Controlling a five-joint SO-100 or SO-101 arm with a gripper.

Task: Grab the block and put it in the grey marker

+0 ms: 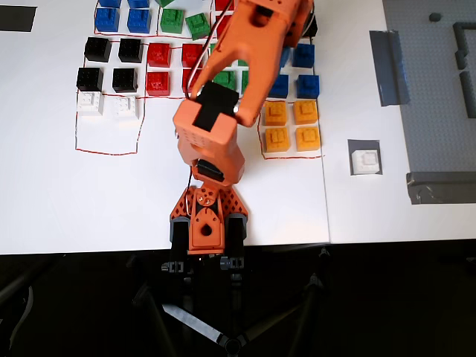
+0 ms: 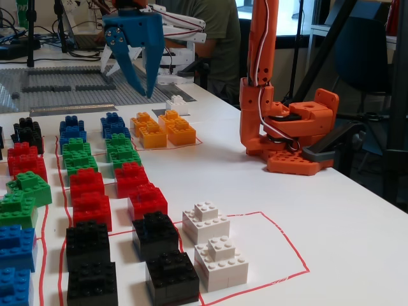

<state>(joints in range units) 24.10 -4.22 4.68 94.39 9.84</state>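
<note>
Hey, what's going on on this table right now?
An orange robot arm is sorting building blocks. One white block already sits on the grey marker at the right of the overhead view. The blue pincer hangs closed and empty in the air above the coloured rows, well away from that block. Two more white blocks wait in their red outline.

Bright, even light on both views — soft shadows, background slightly blurred in the fixed view.

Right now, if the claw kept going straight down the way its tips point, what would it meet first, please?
Probably the blue blocks or the green blocks below the closed, empty claw; depth is unclear in the fixed view, and the arm hides it from overhead.
</note>
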